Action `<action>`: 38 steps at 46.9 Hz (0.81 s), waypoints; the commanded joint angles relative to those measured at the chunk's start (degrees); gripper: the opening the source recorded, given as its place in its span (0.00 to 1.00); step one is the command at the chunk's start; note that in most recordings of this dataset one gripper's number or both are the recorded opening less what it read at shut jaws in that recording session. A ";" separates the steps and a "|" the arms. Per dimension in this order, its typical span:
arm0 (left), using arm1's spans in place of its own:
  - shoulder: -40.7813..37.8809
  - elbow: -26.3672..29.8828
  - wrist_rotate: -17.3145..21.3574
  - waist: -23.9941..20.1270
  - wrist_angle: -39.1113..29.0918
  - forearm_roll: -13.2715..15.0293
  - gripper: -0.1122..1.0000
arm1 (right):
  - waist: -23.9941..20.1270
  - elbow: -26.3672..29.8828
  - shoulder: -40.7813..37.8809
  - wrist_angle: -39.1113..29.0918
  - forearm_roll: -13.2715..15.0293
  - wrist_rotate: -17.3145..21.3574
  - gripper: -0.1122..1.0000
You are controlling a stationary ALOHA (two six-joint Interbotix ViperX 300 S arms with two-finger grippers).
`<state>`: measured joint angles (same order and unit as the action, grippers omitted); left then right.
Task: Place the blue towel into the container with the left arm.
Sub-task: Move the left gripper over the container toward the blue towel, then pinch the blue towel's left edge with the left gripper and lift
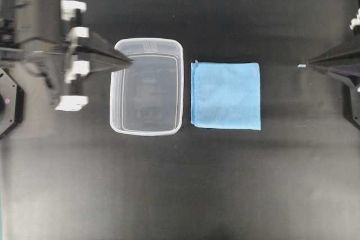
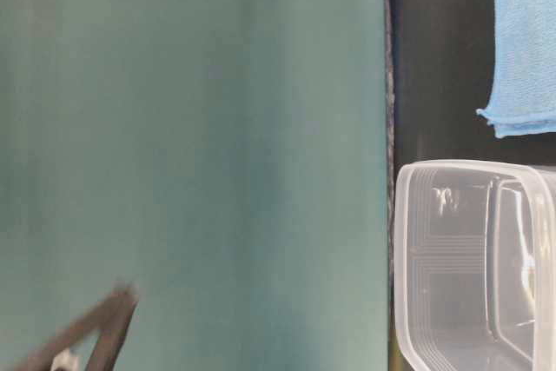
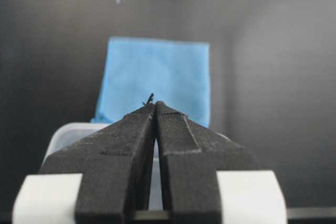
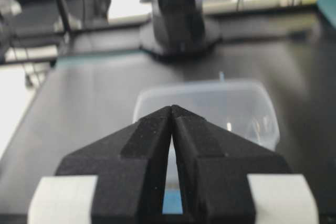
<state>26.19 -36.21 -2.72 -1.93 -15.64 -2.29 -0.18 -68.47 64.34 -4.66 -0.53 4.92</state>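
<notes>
Left gripper (image 1: 128,60) hangs over the tub's (image 1: 147,129) near rim, fingers pressed together (holding nothing); reaching across, it could clip that rim and shove the tub; towel (image 1: 226,95) lies flat just beyond, nearly square, folded edge facing the tub.

The blue towel (image 1: 226,95) lay flat, folded square, just beside the container (image 1: 147,86), which stood upright and empty.
</notes>
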 commanded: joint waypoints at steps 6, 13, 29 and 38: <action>-10.02 11.25 -0.09 -0.97 -7.91 -0.26 0.13 | 0.26 0.00 5.80 -8.17 -0.18 0.09 0.16; -16.26 17.49 0.00 -1.76 -13.54 -0.26 0.36 | 0.70 -0.44 8.61 -10.63 -0.18 0.09 0.45; -31.11 32.08 1.49 -1.85 -24.70 -0.26 0.90 | 0.53 -0.62 9.40 -10.28 -0.18 0.09 0.81; -41.48 41.31 4.48 -1.32 -30.15 -0.26 0.90 | 0.53 -1.23 9.40 -10.11 -0.18 0.09 0.80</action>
<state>-11.16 0.09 0.97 -3.69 -43.68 -2.37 0.35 -69.87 74.09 -15.47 -0.53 5.19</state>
